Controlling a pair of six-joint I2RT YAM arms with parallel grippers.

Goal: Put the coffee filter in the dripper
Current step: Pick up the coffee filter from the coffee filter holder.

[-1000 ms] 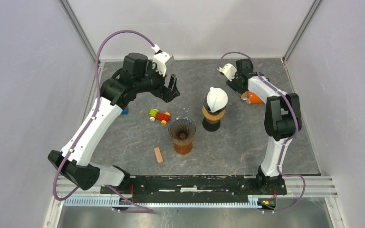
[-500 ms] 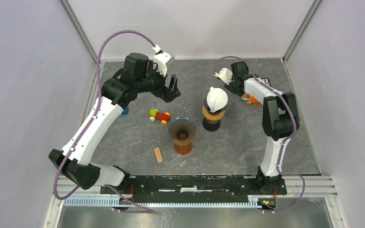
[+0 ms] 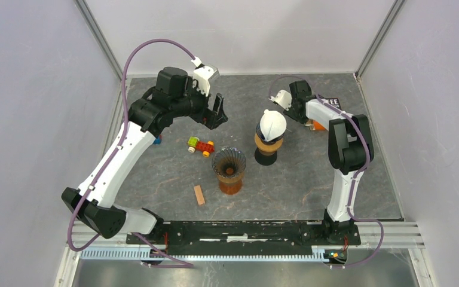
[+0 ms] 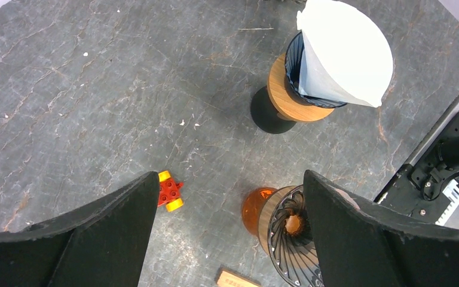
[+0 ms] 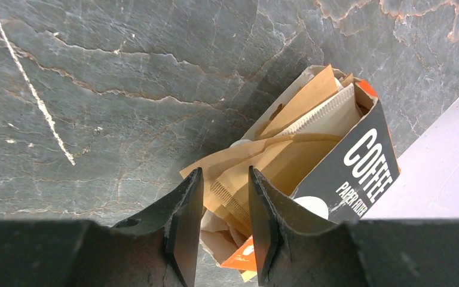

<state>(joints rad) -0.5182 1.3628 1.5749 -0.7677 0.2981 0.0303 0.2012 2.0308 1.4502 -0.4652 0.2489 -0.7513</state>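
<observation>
Right wrist: right hand point(image 5: 224, 173) half-closed astride a filter point(image 5: 275, 161), likely flimsy; pinch its rim. Grasp unclear. Left hand point(image 4: 230, 176) released.

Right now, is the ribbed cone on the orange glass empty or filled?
Empty: the dripper shows bare dark ribs down to its centre hole; the white filter sits on the wooden-collared stand.

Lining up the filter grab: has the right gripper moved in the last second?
Yes. In the top view, the right gripper has shifted slightly down, toward the box of filters.
</observation>
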